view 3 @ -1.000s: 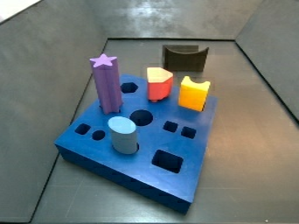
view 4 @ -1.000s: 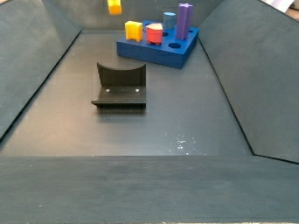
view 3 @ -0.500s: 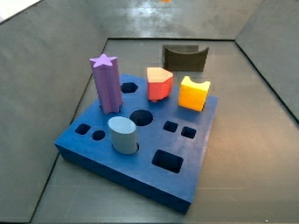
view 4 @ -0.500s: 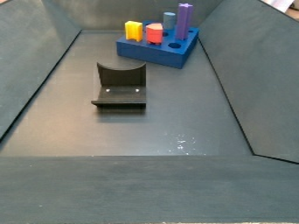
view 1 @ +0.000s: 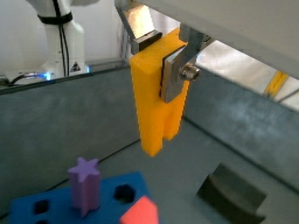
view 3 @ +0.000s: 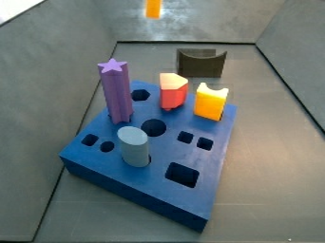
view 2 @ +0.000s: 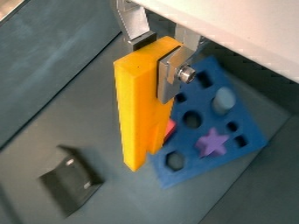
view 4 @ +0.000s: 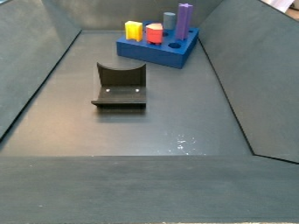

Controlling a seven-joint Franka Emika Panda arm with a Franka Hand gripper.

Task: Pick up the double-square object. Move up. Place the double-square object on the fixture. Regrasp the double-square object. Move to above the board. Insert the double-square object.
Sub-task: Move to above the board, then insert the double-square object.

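Note:
My gripper (view 1: 160, 57) is shut on the top of the double-square object (view 1: 156, 109), a long yellow-orange bar that hangs upright, high in the air. Both wrist views show it, with the gripper (view 2: 158, 59) clamping the bar (view 2: 138, 118). In a side view only the bar's lower end (view 3: 152, 8) shows at the top edge. The blue board (view 3: 214, 159) lies below, seen also in the wrist views (view 1: 41, 208) (view 2: 228, 114). The dark fixture (view 3: 200, 62) (view 4: 121, 85) stands bare on the floor.
The board bears a purple star peg (view 3: 116, 90), a grey-blue cylinder (view 3: 133, 145), a red-orange peg (view 3: 173, 90) and a short yellow-orange notched block (view 3: 212, 100). Sloping grey walls (view 4: 35, 79) enclose the floor.
The bar's lower end has left the top edge of one side view and come into the top of the other, shifting left and slightly down there.

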